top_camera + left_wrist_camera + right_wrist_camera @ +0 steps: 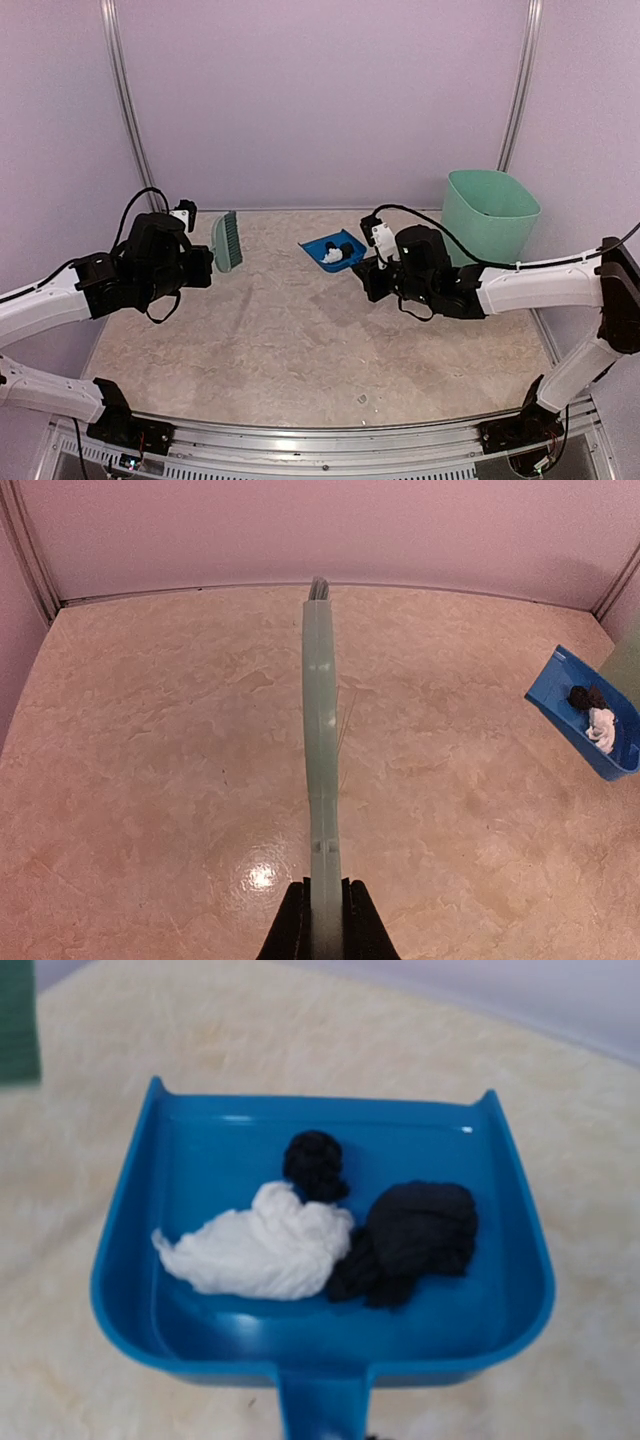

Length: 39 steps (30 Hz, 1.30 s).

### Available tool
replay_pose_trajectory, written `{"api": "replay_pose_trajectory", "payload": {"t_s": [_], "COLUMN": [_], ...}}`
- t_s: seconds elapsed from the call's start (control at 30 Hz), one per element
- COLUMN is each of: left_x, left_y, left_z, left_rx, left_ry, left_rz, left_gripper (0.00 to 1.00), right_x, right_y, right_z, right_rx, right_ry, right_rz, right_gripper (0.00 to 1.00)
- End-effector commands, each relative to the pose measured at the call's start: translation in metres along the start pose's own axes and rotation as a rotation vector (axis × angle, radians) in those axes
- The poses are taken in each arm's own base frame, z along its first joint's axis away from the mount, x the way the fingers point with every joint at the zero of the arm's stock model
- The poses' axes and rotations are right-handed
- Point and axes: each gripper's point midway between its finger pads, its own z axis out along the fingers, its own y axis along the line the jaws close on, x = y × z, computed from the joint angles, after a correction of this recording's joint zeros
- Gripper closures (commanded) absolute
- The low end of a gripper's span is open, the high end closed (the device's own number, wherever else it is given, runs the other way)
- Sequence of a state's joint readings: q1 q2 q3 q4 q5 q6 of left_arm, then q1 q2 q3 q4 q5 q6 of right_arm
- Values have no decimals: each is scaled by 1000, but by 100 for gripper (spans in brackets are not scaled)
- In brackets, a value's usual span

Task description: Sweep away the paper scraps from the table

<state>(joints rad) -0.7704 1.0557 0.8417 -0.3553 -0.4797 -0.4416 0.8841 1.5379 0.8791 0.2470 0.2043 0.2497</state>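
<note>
The blue dustpan [330, 244] holds the paper scraps [334, 255]: one white wad [260, 1245] and two black wads [415, 1235]. My right gripper [368, 268] is shut on the dustpan's handle [322, 1400] and holds it well above the table [300, 340], left of the bin. My left gripper [203, 266] is shut on the green hand brush [228, 242], held over the table's back left. In the left wrist view the brush's back [322, 780] runs straight out from my gripper [322, 920], and the dustpan [560, 695] shows at far right.
The tall mint-green bin [490, 215] stands at the back right, just behind my right arm. A small pale speck [362, 398] lies on the table near the front rail [330, 440]; I cannot tell what it is. Purple walls enclose the back and sides.
</note>
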Motion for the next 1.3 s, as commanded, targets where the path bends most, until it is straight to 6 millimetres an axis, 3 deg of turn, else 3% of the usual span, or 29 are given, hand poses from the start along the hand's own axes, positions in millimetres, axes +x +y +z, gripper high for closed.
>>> {"api": "replay_pose_trajectory", "payload": {"t_s": [0.0,0.37,0.63,0.87,1.1,1.27], "left_x": [-11,-8,-7,-5,-5,-6], "left_y": [2,-1,-2,-3,-5,-5], "left_z": [-1,2,2,2,2,1], "left_rx": [1,18,27,35,46,49], "left_ry": [-52,-52,-50,-48,-45,-49], "left_rz": [-27,-24,-26,-25,-25,-30], "left_gripper": [100,100,100,100,100,100], "right_x": [-36,-102,-131,-141,-153,-150], "right_y": [-11,-64,-94,-138,-167,-194], "right_z": [-20,-85,-131,-166,-197,-219], "right_rx": [11,85,104,172,127,111], "right_ry": [-34,-177,-264,-339,-439,-526], "right_rz": [52,185,272,384,511,665], "right_gripper": [100,100,100,100,100,100]}}
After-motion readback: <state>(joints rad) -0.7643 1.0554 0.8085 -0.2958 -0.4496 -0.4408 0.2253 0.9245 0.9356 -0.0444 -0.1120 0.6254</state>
